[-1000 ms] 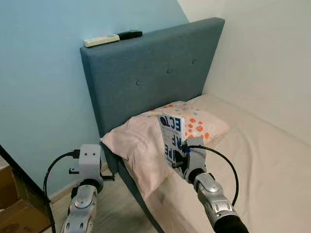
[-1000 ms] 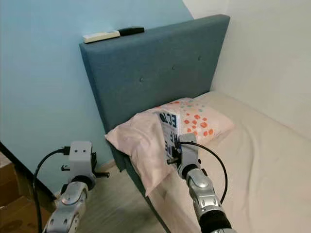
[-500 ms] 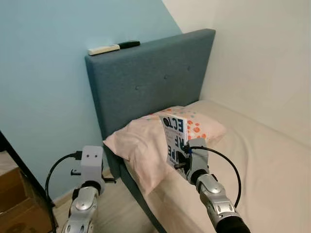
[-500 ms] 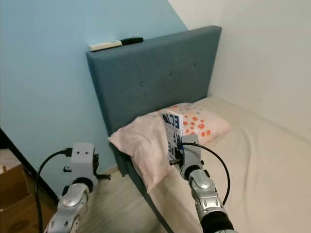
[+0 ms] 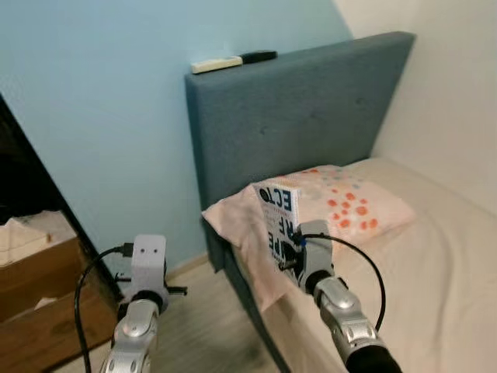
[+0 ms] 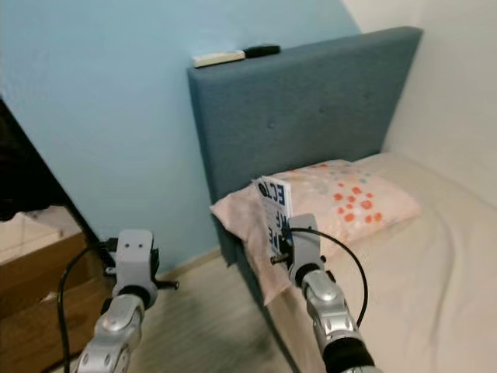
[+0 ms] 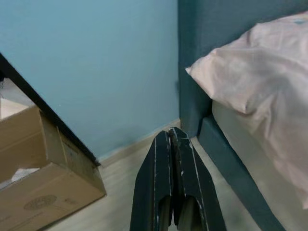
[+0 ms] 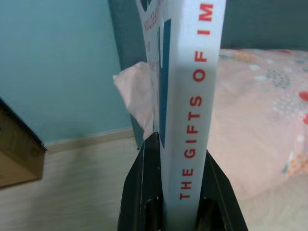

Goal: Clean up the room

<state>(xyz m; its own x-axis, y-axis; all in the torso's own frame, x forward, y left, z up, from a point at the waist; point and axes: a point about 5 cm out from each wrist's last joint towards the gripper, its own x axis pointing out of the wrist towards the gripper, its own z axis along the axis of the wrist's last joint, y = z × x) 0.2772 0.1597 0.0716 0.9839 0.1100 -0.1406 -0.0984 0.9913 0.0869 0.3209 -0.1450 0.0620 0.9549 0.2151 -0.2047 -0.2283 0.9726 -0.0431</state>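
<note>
Beside the bed, right end effector [image 8: 180, 192] is clamping an upright white paperback book [image 5: 277, 223] clear of the pink pillow [image 5: 349, 206] for carrying; left end effector [image 7: 174, 180] is idling, fingers together.

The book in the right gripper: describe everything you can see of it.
The book is a white paperback with blue and black cover lettering and a white spine printed in red, reading "THE GIFTS OF IM" before the frame cuts it off. It stands upright, closed, its lower end clamped between the two black fingers of the right gripper. It is held in the air in front of the pink pillow at the head of the bed; whether it touches the pillow cannot be told.
</note>
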